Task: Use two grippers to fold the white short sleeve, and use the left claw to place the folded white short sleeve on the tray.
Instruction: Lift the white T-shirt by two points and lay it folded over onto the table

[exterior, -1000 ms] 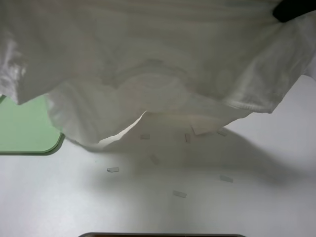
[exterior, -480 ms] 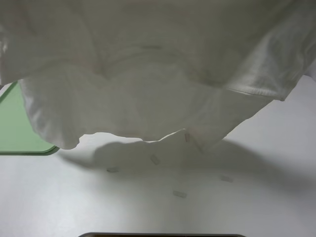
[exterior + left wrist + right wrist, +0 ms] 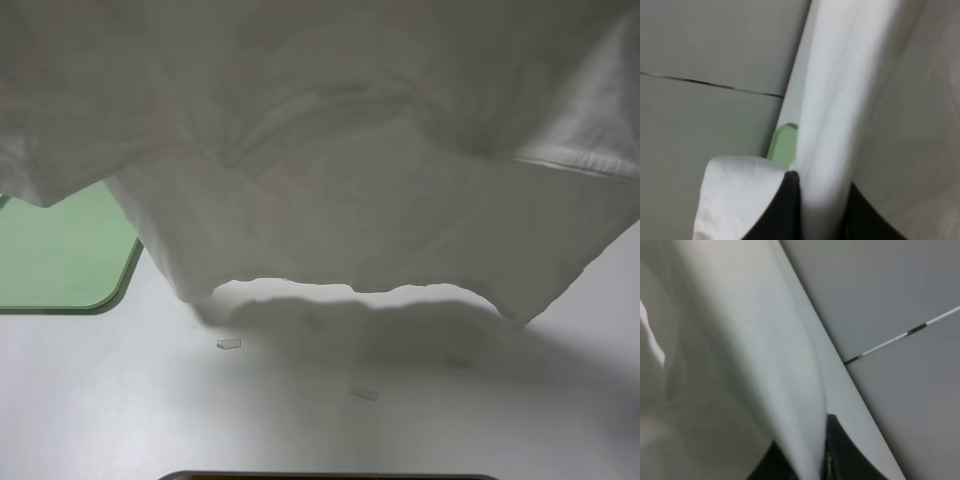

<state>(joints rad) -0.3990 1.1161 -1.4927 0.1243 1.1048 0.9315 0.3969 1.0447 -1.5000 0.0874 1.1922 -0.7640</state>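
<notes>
The white short sleeve hangs lifted above the table and fills the upper half of the high view, its lower hem free over the table. Both grippers are out of the frame in that view. In the left wrist view my left gripper is shut on a fold of the white short sleeve. In the right wrist view my right gripper is shut on the white short sleeve. The light green tray lies at the left, partly covered by the hanging cloth; a corner of it shows in the left wrist view.
Small pale tape-like scraps lie on the white table under the shirt, one on the left and one nearer the front. A dark edge runs along the table's front.
The shirt has kept moving while held up: its lower hem swung from a loose point to a wider, flatter edge and shifted right. The tray shows more than half a second ago.
</notes>
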